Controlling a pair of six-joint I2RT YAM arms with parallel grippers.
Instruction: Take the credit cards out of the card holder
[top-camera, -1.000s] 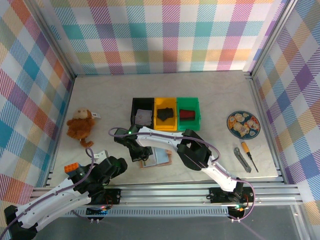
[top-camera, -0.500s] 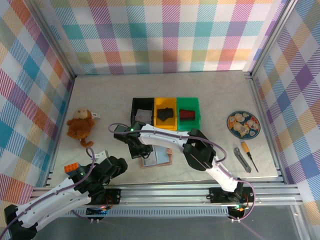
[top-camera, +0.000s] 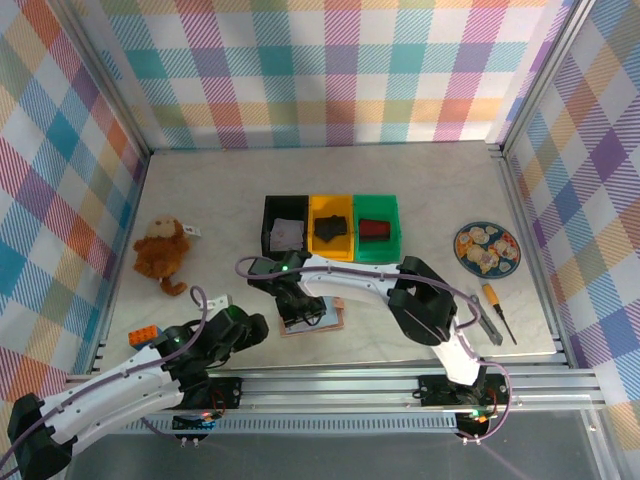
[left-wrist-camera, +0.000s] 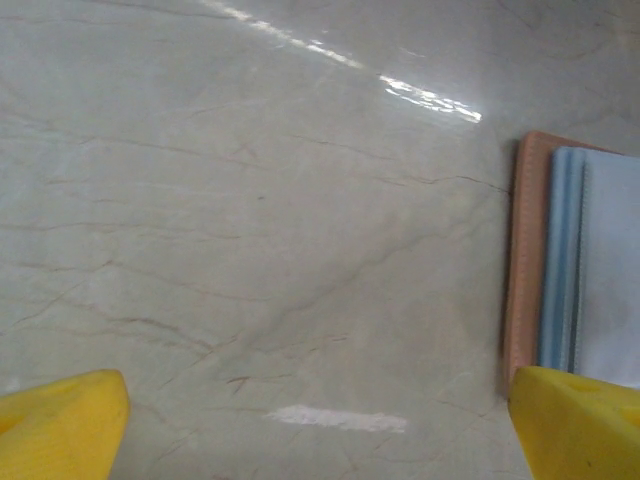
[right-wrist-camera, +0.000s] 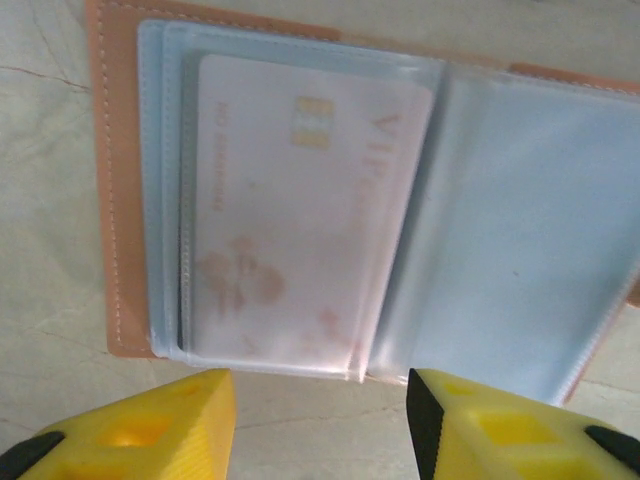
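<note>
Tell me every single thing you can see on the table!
Card holder: 1, pinkish-tan, pale blue inside, open flat near front.
Card: 1, pale, in its sleeve.
Bins: 3, black, yellow, green, centre row, something in each.
Monkey: 1, brown, left.
Plate: 1, patterned, right.
Screwdriver: 1, orange handle, front right.
Tool: 1, grey, beside screwdriver.
Block: 1, orange, front left.
Table: 1, pale marble, under everything.
Left gripper: 1, yellow fingertips, open, left of holder.
Right gripper: 1, yellow fingertips, open, above holder.
</note>
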